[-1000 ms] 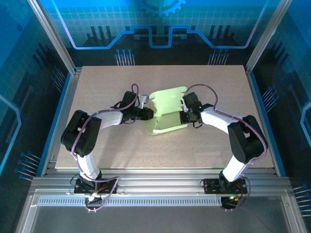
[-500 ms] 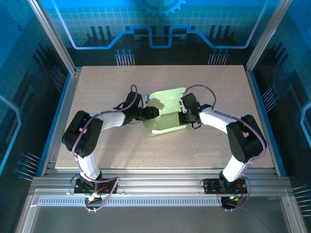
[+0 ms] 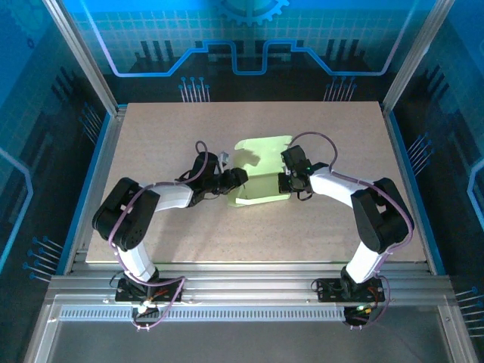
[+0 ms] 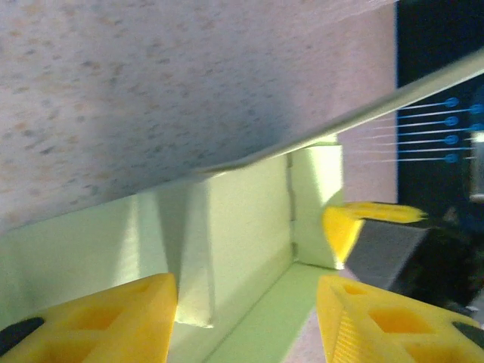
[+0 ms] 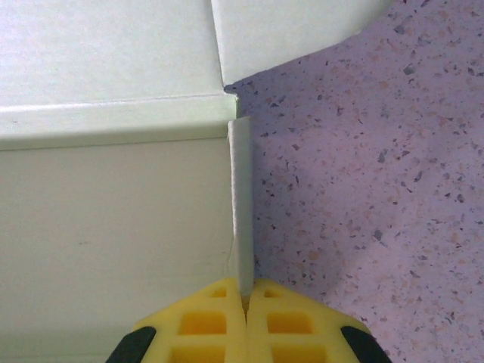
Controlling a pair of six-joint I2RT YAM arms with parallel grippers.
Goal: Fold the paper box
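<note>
Top external view showed the paper box (image 3: 261, 172) half-folded on the table (image 3: 174, 128), the right gripper (image 3: 283, 181) clamped on its side flap and the left gripper (image 3: 240, 178) parted, gripping nothing, at the opposite wall, so that unheld wall risked springing back flat.
</note>
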